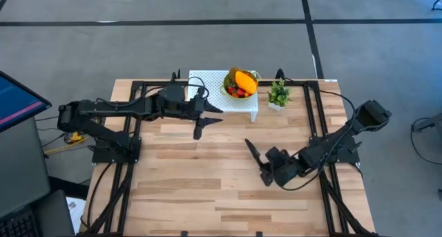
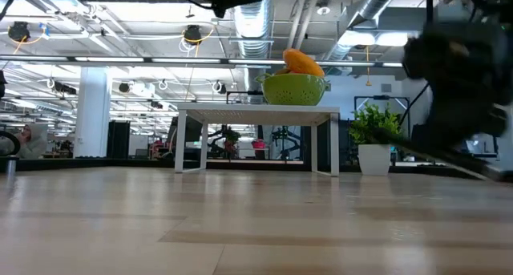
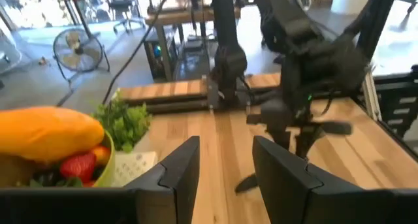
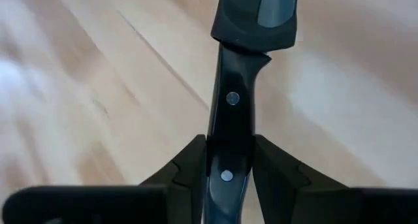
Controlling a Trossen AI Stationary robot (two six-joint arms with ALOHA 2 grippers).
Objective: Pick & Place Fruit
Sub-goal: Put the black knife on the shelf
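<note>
The fruit lies in a green bowl [image 1: 250,92] on a small white stand [image 1: 207,81] at the table's far edge: an orange-yellow mango [image 1: 245,79] on top, with red berries [image 1: 239,92] under it. The left wrist view shows the mango [image 3: 46,132] and a strawberry [image 3: 78,165] close by. My left gripper [image 1: 204,124] hovers open just in front of the stand, with nothing between its fingers [image 3: 179,172]. My right gripper [image 1: 266,171] is low over the table's right half, shut on a slim black knife [image 1: 253,153]. My right gripper pinches the knife's black riveted handle [image 4: 228,136] between its two fingers [image 4: 196,165], one on each narrow edge. The knife runs straight on from the fingers, and its covered blade [image 4: 258,15] slants up away from the table.
A small green potted plant [image 1: 278,94] stands right of the stand, close to the bowl. Black frame rails [image 1: 314,106] run along both sides of the table. Bare wood [image 1: 186,182] lies between the two arms and toward the near edge.
</note>
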